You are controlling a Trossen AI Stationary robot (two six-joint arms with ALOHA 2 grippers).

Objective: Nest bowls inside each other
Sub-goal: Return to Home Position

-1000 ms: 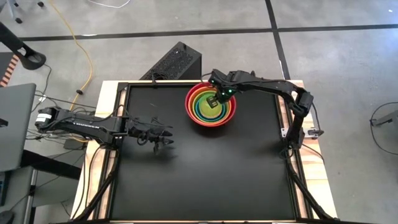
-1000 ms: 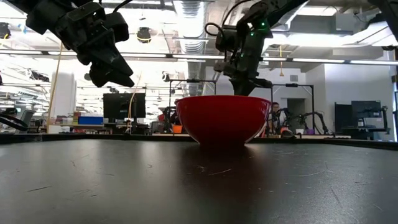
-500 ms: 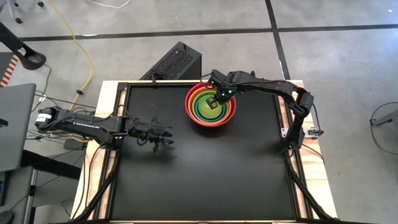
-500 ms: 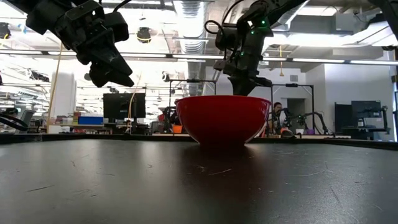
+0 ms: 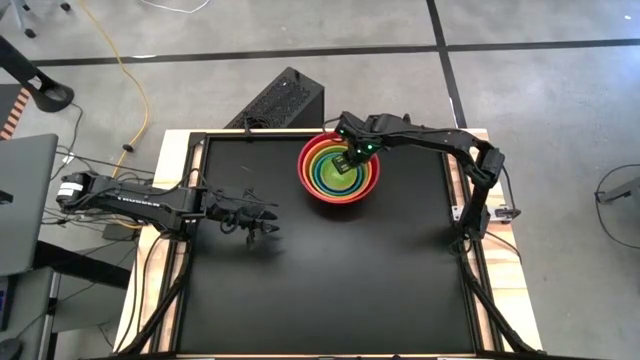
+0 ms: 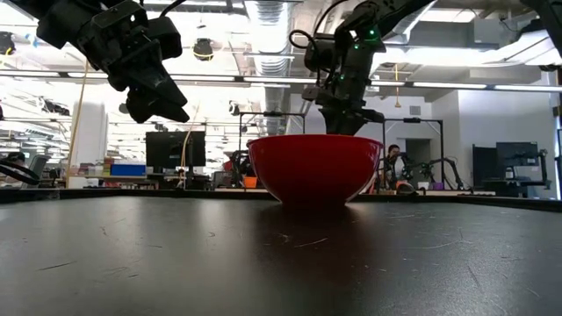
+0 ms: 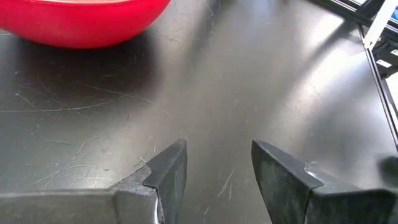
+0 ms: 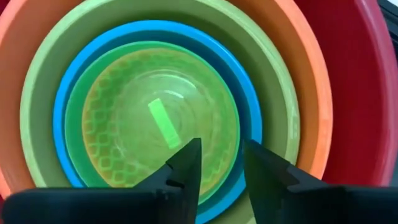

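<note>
The bowls sit nested in one stack at the table's far middle. The large red bowl (image 5: 372, 186) (image 6: 316, 167) stands on its base and holds the orange (image 8: 311, 106), lime-green (image 8: 37, 106) and blue (image 8: 155, 26) bowls, with a small bright green bowl (image 8: 124, 112) innermost. My right gripper (image 5: 343, 165) (image 8: 222, 168) hangs open just above the stack's middle, pointing steeply down, with nothing between its fingers. My left gripper (image 5: 270, 222) (image 7: 219, 168) hovers open over the table's left part, well clear of the red bowl (image 7: 74, 25).
The black tabletop (image 5: 330, 280) stretches bare toward the near edge. A black box (image 5: 285, 100) lies on the floor beyond the far edge, and a laptop (image 5: 20, 200) stands off the table's left side. Metal rails (image 5: 455, 200) frame the table.
My right gripper's fingers have spread apart above the nested bowls while the arm has kept its place. The bowls have not moved.
</note>
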